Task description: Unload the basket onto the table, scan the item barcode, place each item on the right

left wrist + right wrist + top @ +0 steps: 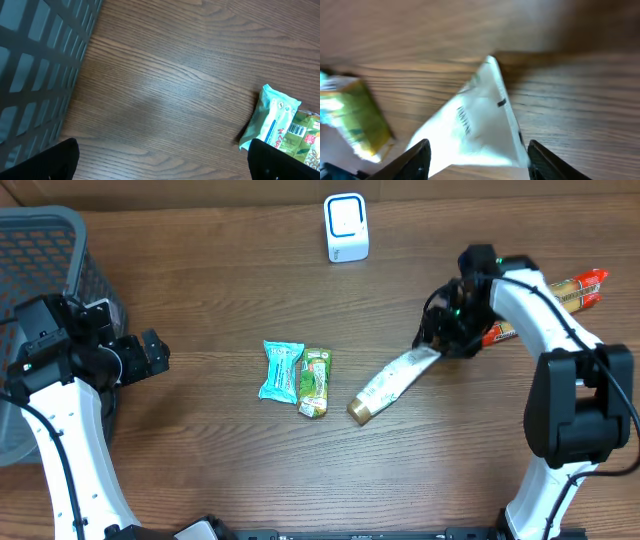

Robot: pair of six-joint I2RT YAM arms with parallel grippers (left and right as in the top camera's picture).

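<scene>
A white tube with a gold cap [392, 385] lies slanted on the wooden table, right of centre. Its flat crimped end points up-right into my right gripper [440, 340]. The right wrist view shows that flat end [480, 120] between the spread fingers of the right gripper [477, 162], which is open around it; I see no barcode on the tube. The white scanner [346, 227] stands at the table's far edge. My left gripper [150, 355] hovers at the left, open and empty [170, 167], over bare wood.
A teal packet [281, 370] and a green packet [315, 382] lie side by side at the centre; the green one [305, 135] shows a barcode. A red-and-yellow pack lies behind the right arm. A dark mesh basket [40, 240] fills the far left.
</scene>
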